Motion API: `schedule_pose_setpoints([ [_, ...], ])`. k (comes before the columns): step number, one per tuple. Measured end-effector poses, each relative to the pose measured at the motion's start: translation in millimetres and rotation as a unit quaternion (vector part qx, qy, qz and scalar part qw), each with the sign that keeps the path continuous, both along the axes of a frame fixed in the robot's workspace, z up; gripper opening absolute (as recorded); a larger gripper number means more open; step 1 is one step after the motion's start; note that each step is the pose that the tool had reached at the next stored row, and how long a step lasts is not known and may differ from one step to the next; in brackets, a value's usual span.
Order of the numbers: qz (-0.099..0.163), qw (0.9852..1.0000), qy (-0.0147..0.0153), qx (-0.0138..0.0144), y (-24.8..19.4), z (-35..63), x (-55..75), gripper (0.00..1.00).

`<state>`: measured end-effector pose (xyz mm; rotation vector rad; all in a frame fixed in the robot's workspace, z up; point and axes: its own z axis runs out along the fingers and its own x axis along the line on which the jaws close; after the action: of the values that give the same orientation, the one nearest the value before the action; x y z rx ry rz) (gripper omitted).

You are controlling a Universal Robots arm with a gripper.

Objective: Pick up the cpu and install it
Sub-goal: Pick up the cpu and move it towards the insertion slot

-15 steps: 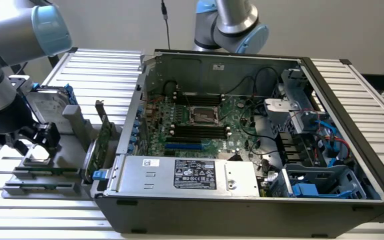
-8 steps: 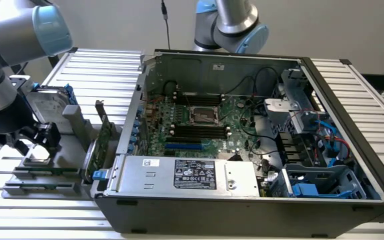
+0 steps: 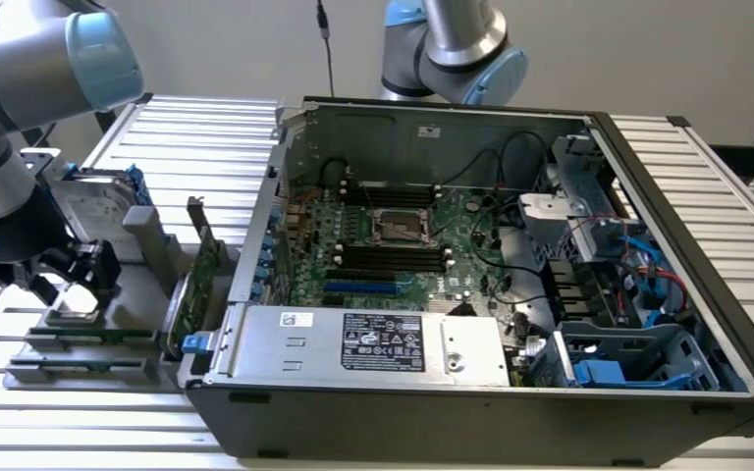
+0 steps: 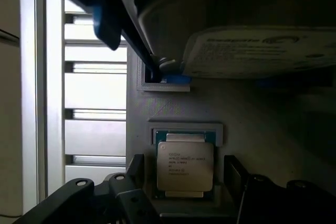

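cpu [image 4: 185, 165]: small flat square chip; plain silvery-grey metal top with a few rows of fine dark print, too small to read; thin green board edge showing round the metal
cpu position: lies flat, metal side up, in a shallow square recess of the grey holder [image 4: 257, 114]; not yet lifted
holder position: sits on the slatted table [image 3: 193, 128] at the exterior view's left, just beside the open computer case [image 3: 691, 324] and outside it
gripper [image 4: 185, 174]: hangs directly over the cpu; dark fingers [image 4: 135, 169] spread wide apart, one on either side of the chip, with a strip of grey holder visible between each finger and the chip's edge; nothing held
gripper in the exterior view [image 3: 74, 287]: low over the holder, at the end of the grey arm [image 3: 11, 88] with its blue joint caps
hard drive [image 4: 252, 51]: silver, white label, blue side rail; stands in the same holder, near the cpu recess
socket [image 3: 397, 228]: square metal frame in the middle of the green motherboard [image 3: 462, 280] inside the case, well apart from the holder
power supply [image 3: 377, 341]: silver box with a black label, along the near wall of the case
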<state>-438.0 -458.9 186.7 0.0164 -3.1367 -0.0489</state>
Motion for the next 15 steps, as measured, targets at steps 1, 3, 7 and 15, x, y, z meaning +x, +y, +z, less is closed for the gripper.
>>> schedule_pose_setpoints([
  [1,0.000,1.0000,0.0000,0.0000,0.1,-0.3,0.0,0.71],
  [3,0.000,1.0000,0.0000,0.0000,0.2,-0.8,0.0,0.71],
  [7,0.000,1.0000,-0.0002,0.0000,0.8,-1.4,0.2,0.71],
  [15,-0.001,1.0000,-0.0001,0.0000,1.0,-1.3,0.8,0.71],
])
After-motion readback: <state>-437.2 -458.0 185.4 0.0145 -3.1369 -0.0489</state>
